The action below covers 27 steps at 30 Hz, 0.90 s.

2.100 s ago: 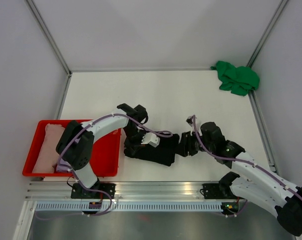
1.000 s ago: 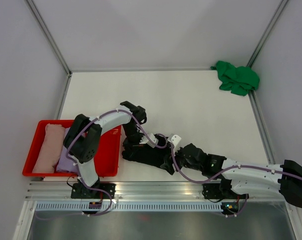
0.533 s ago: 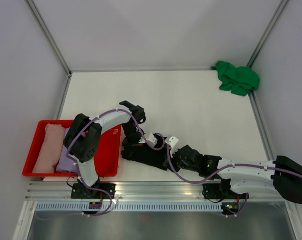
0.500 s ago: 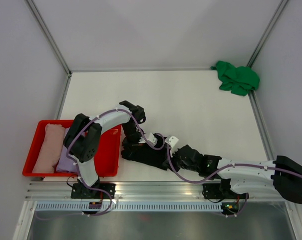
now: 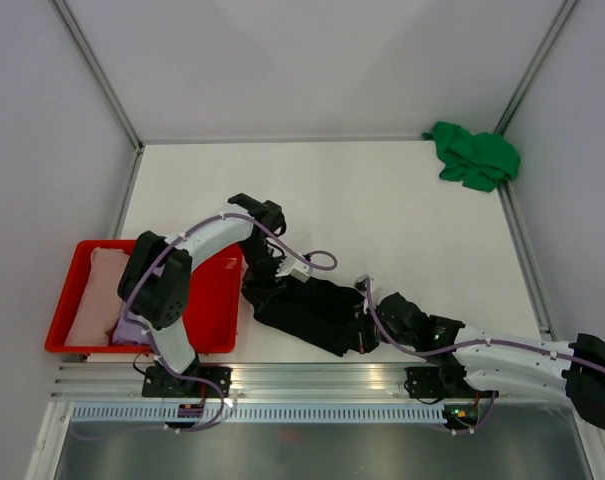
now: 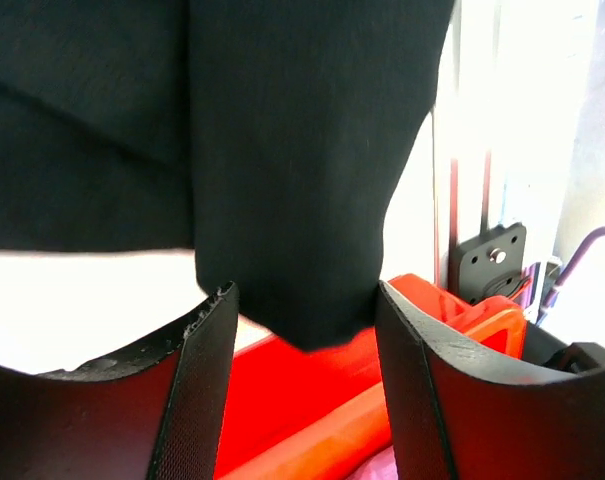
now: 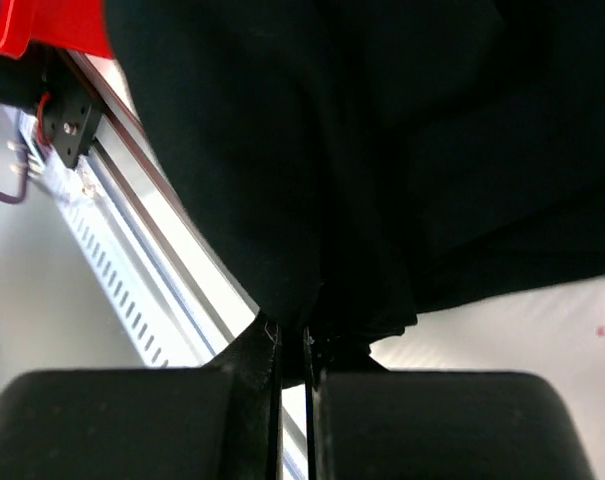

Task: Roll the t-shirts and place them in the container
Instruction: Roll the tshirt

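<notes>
Two grippers stand at opposite ends of the black t-shirt. It lies at the near edge of the table, long axis running far-left to near-right. Right gripper: fingers together, clamped on a fold at the near-right end. Left gripper: fingers apart, the cloth's left corner between them, ungripped. Black-on-black folds hide the layer count.

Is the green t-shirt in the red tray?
No, the green t-shirt lies bunched in the far right corner, well away from the red tray.
</notes>
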Each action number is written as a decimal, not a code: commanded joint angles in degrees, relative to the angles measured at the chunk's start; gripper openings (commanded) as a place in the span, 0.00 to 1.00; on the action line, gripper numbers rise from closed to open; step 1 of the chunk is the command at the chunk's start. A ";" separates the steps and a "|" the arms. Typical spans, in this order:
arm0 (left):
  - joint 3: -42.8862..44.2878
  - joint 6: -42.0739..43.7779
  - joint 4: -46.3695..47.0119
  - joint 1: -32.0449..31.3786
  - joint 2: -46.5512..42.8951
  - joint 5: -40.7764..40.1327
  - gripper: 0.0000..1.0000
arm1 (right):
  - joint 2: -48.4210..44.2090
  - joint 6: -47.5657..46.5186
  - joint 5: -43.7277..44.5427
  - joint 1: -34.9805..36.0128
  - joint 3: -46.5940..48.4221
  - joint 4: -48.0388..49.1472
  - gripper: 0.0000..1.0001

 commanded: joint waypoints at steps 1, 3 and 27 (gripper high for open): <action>1.79 -3.00 -1.36 0.32 -4.25 5.19 0.62 | -4.29 10.45 -5.76 -2.14 -2.55 1.61 0.00; 0.83 -4.58 -0.75 0.32 -5.66 6.34 0.63 | -6.84 13.96 -6.03 -3.81 -4.13 0.99 0.00; -6.91 -17.61 10.19 0.14 -6.27 11.97 0.02 | -8.54 14.24 -20.16 -16.65 -4.49 -7.96 0.00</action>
